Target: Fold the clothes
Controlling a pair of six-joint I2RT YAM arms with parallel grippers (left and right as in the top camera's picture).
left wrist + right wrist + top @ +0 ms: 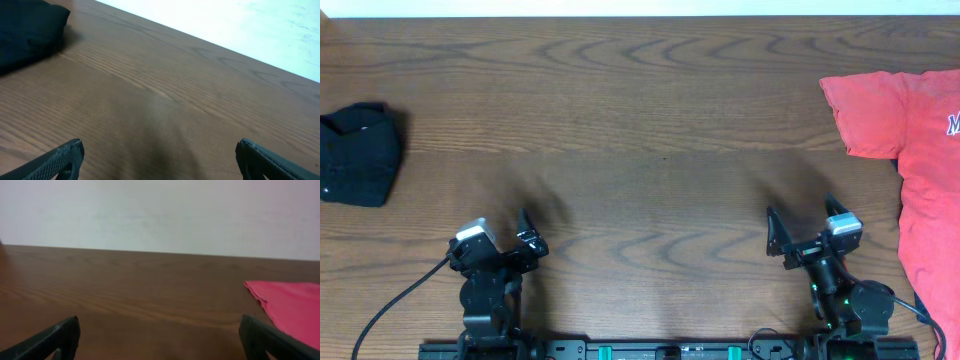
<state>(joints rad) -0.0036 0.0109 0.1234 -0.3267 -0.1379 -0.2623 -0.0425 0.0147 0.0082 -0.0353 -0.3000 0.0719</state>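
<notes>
From overhead, a red T-shirt [920,150] lies spread at the right edge of the wooden table [640,120], partly out of frame, with white lettering at the border. A bundled black garment [358,152] sits far left. The left gripper [500,245] and right gripper [808,235] hover near the front edge, jaws wide and empty. The right wrist view catches only a corner of the shirt, and the left wrist view only the black bundle.

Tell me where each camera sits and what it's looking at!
Overhead: above, looking down on the table, left gripper, right gripper.
Left wrist: low on the left arm, facing the bare table; its fingers show.
Right wrist: low on the right arm, facing the wall; its fingers show.
Shared: overhead and right wrist see the red shirt.
</notes>
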